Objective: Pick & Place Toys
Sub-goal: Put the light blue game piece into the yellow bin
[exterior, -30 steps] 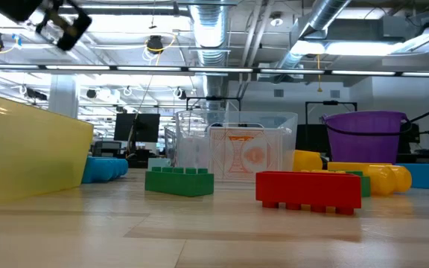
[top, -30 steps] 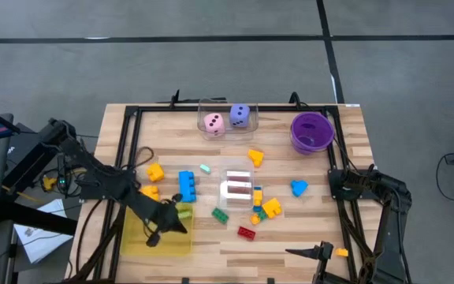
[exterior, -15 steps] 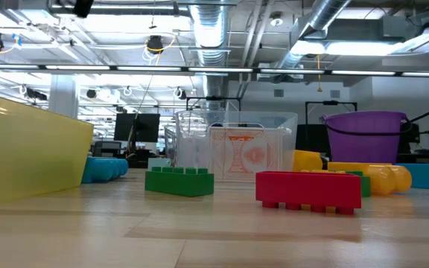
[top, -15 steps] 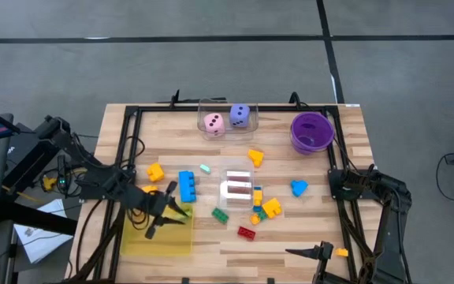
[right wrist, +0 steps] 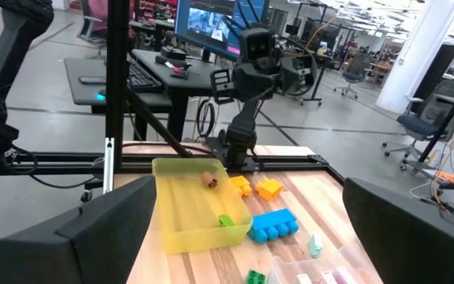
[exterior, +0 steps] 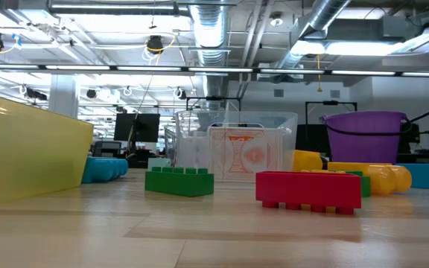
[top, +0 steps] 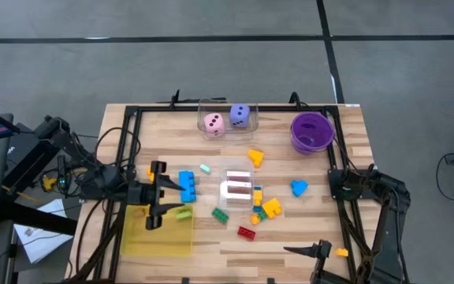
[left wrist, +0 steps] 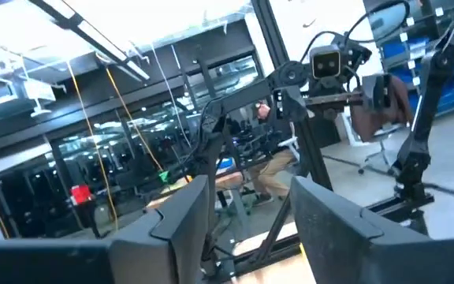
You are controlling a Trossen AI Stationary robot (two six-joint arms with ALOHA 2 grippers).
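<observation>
My left gripper (top: 162, 196) is open and empty, held level above the far edge of the yellow tray (top: 156, 235), pointing toward the table's right; its own view (left wrist: 251, 217) looks out into the room. A light green brick (top: 184, 213) lies in the tray's far right corner. A blue brick (top: 187, 184), two orange bricks (top: 155, 171), a green brick (top: 220, 214), a red brick (top: 247, 232) and a yellow-and-blue cluster (top: 265, 208) lie on the table. My right gripper (top: 315, 252) waits open at the near right.
A clear box (top: 227, 118) at the far edge holds a pink and a purple die. A purple bowl (top: 312, 131) stands far right. A small clear box (top: 237, 188) with cards sits mid-table. An orange shape (top: 255, 156) and a blue shape (top: 299, 188) lie right of centre.
My left gripper has risen from low over the yellow tray, moved a little toward the far edge, and tipped up from pointing down to level. The light green brick stays lying in the tray.
</observation>
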